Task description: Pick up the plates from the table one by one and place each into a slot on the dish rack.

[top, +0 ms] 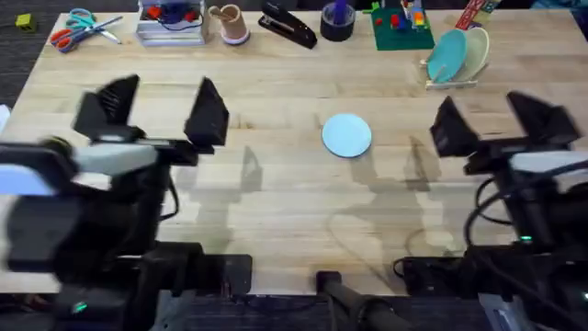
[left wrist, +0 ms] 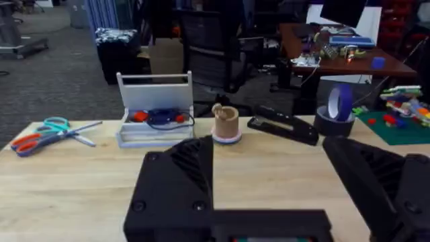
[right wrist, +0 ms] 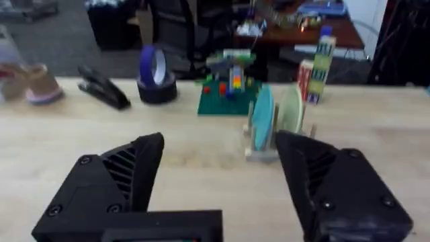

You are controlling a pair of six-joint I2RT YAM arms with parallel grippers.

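Observation:
A pale sky blue plate (top: 346, 134) lies flat on the table (top: 285, 202) near its middle. The dish rack (top: 450, 81) stands at the back right with two plates upright in it: a teal one (top: 447, 55) and a cream one (top: 476, 51). The right wrist view shows the rack (right wrist: 259, 151) with both plates (right wrist: 263, 115) straight ahead. My left gripper (top: 156, 115) hovers open over the left side, well left of the blue plate. My right gripper (top: 501, 124) is open at the right, in front of the rack. Neither holds anything.
Along the back edge stand scissors (top: 81, 28), a clear tray (top: 170, 23), a small wooden cup (top: 230, 23), a black stapler (top: 288, 26), a dark tape roll (top: 337, 20) and a green baseplate with bricks (top: 401, 28).

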